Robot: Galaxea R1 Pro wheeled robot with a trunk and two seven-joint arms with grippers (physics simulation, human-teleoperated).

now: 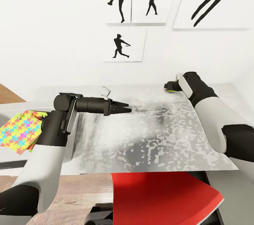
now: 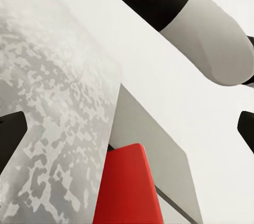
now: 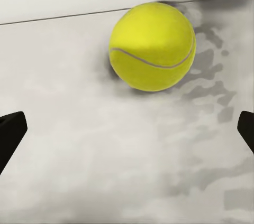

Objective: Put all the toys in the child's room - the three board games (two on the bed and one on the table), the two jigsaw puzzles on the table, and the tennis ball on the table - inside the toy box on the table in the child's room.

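Yellow-green tennis ball (image 3: 152, 46) on table (image 1: 158, 136), twelve o'clock of spread, empty right gripper (image 3: 127, 129); approach step, next advance and clamp.

You face a white wall (image 1: 53, 41) with four black silhouette pictures (image 1: 124, 45). Below you, a red chair (image 1: 158, 196) sits on wood floor (image 1: 81, 193).

One tennis ball (image 3: 152, 46) — four silhouette pictures (image 1: 123, 45).
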